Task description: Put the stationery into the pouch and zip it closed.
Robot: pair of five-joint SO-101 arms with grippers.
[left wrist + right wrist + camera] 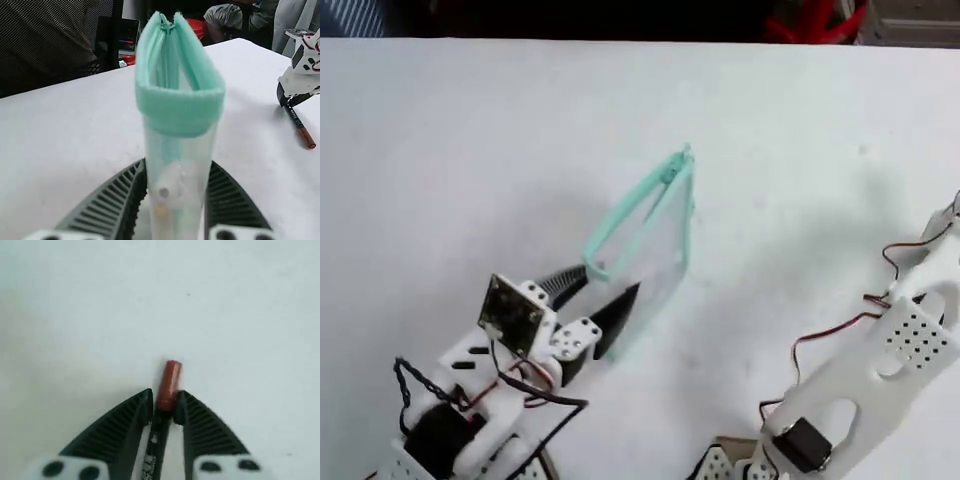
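Two arms are set at a white table. In the high view the left gripper is seen at the lower left of the frame, its fingers clamped on the near end of the pouch, one on each side. The pouch is clear-walled with a teal rim. It runs from the gripper toward the centre of the frame, with its far tip pointed to the upper right. Its mouth is seen agape, the teal rim forming a narrow loop. Through the clear wall, in the left wrist view, a few small pale things are made out inside; what they are cannot be told. The right arm is found at the lower right of the high view, running toward the right edge. The right gripper is closed on a pencil, whose dark shaft ends in a reddish-brown tip that sticks out past the fingertips. The pencil is tilted down toward the table; whether it touches cannot be told. Pouch and pencil are well apart.
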